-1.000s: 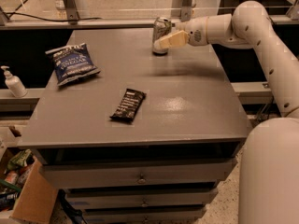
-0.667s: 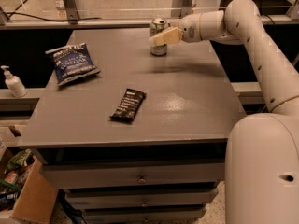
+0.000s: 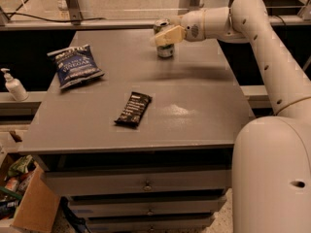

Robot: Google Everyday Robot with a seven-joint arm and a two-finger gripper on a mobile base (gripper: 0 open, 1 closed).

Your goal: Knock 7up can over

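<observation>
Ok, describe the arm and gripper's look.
The arm is glossy off-white, built of thick rounded tube segments with small dark dots along one link and no cables showing. The gripper, at the can on the table, is yellowish cream, with a round grey patch on the wrist.

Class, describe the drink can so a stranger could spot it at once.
Find the grey drawer cabinet and look to its top's far edge. There the 7up can stands at the gripper. It is the only metal cylinder; the blue chip bag and dark snack bar lie flat.
</observation>
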